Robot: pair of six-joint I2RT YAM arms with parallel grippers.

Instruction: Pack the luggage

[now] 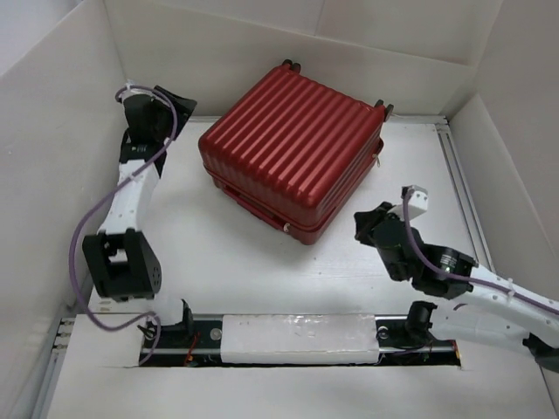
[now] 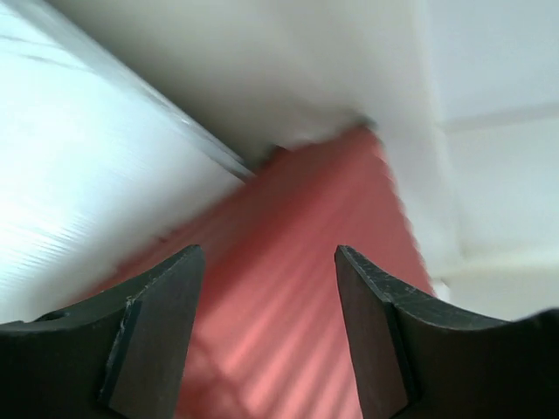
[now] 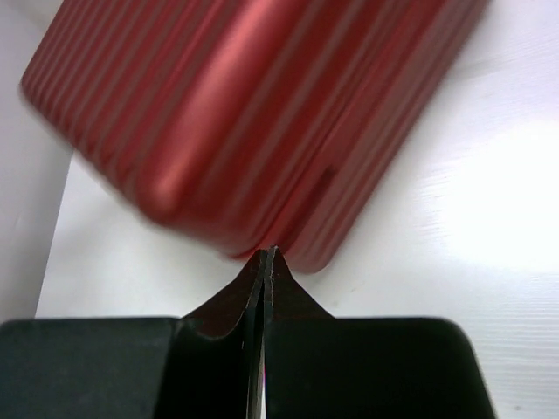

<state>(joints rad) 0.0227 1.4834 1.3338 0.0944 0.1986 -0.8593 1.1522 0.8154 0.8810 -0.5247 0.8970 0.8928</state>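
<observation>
Lying closed: 1 luggage [image 1: 293, 153] | L hand [image 2: 269, 255] spread apart, empty | R hand [image 3: 266, 255] pinched tight, empty

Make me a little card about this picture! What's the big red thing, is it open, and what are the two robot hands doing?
thing: luggage, dark red, ribbed shell
state: closed, lying flat on the white table
wheels: small dark ones at its far edge
left gripper: open, holding nothing, by the luggage's near left corner, pointing at its shell
right gripper: shut, holding nothing, near the luggage's near right side, apart from it in the top view
</observation>
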